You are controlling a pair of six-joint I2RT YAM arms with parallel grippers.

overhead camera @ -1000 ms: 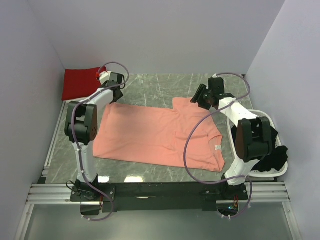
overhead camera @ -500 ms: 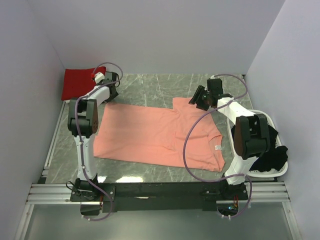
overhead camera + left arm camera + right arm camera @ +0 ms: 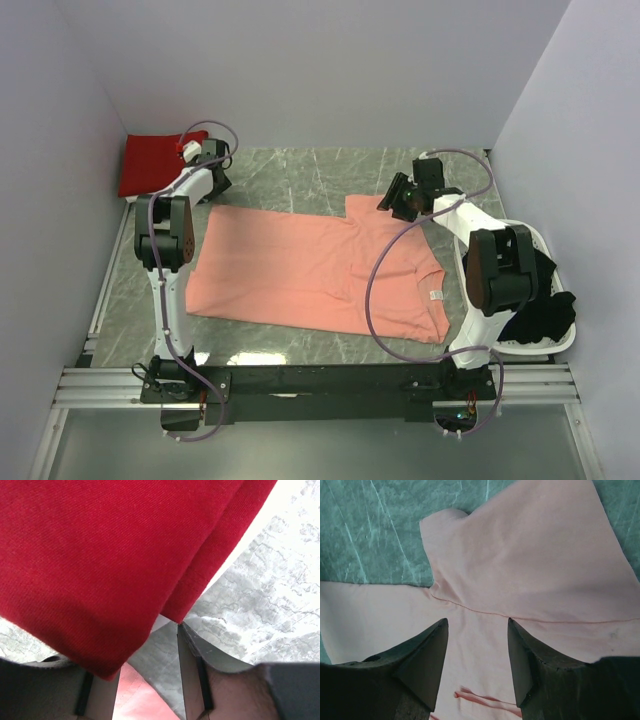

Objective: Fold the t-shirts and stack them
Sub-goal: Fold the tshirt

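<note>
Left tool (image 3: 145, 652) stood half open, empty, deep red t-shirt (image 3: 100, 555) edge over its left fingertip; right tool (image 3: 477, 622) open, empty, salmon-pink t-shirt (image 3: 530, 570) sleeve below it

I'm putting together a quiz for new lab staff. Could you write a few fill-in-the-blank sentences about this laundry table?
The spread-out shirt on the table is ____ in colour.
The folded red shirt lies in the table's far ____ corner.
The black clothing sits in a white ____ at the right.
The right gripper hangs over a sleeve with its jaws ____.
Missing words: pink; left; basket; open.
</note>
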